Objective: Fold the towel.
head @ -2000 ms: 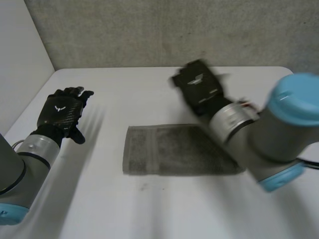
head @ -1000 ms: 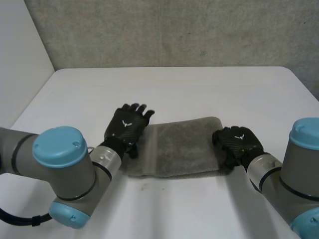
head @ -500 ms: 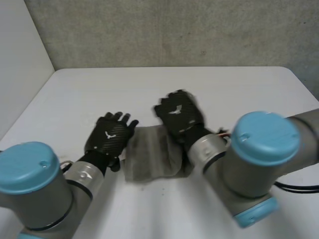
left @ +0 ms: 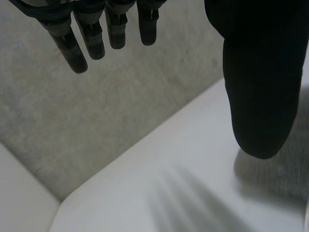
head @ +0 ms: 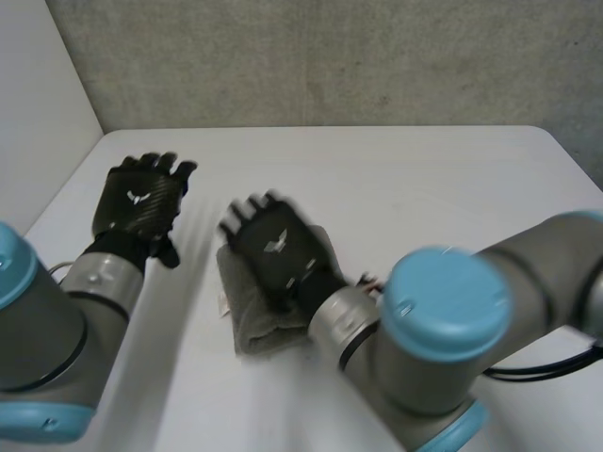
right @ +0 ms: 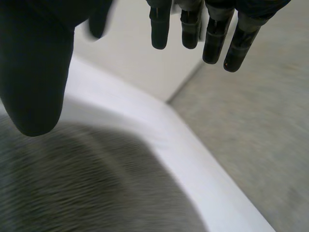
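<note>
Below the grey wall [head: 330,66], a white table [head: 424,179] carries the towel [head: 252,330].

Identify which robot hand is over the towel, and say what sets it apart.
The right robot hand: it is spread open over the grey towel. The left robot hand, also open, is over bare table beside the towel.

No words, numbers or labels can be read. A small white emblem [head: 138,196] is seen on the back of the left hand [head: 141,215], and a like one on the back of the right hand [head: 283,254]; no lettering is made out in either.
</note>
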